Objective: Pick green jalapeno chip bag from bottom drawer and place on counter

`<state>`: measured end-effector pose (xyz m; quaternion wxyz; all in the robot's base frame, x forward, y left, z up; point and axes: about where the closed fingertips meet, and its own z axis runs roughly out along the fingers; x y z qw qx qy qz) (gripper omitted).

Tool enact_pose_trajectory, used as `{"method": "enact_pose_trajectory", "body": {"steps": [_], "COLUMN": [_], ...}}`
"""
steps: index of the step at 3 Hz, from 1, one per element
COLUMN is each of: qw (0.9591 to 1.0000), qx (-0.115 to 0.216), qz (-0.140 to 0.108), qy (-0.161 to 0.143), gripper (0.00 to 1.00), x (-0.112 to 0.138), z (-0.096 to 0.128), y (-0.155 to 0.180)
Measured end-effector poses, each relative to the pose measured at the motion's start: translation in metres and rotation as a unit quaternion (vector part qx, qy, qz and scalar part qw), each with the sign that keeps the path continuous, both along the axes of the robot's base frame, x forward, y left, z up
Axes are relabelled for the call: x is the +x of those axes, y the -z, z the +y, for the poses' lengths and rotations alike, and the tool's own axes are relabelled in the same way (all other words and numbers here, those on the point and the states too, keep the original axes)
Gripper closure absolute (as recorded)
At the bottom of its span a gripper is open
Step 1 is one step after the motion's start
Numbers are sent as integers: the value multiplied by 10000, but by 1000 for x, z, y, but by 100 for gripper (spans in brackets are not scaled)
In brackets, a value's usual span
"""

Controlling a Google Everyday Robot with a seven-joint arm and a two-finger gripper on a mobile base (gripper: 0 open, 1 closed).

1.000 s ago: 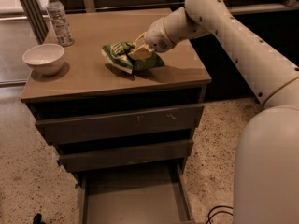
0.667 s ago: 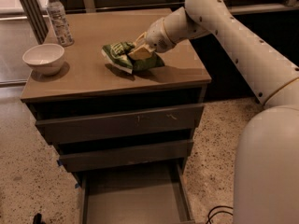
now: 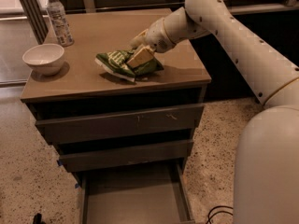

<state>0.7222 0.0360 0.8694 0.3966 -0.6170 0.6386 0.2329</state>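
Observation:
The green jalapeno chip bag (image 3: 122, 63) lies on the counter (image 3: 117, 31), right of the middle and near its front edge. My gripper (image 3: 139, 51) reaches in from the right and sits low on the bag's right half, touching it from above. The bag rests on the tan top with a shadow under it. The bottom drawer (image 3: 133, 199) is pulled out below and its flat grey floor shows nothing in it. The two upper drawers are closed.
A white bowl (image 3: 43, 58) stands at the counter's left front. A clear water bottle (image 3: 58, 17) stands at the back left. My white arm (image 3: 243, 45) spans the right side. A black cable (image 3: 217, 213) lies on the speckled floor by the drawer.

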Motion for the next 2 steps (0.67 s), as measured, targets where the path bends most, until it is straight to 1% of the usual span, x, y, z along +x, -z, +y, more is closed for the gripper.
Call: {"method": "enact_pose_trajectory", "body": {"steps": [1,2], "qw": [10000,10000], "qx": [0,0], "qz": [1,1], "qy": [-1,-1], "gripper": [0,0], "x": [0,0], "z": [0,0], "y": [0,0]}}
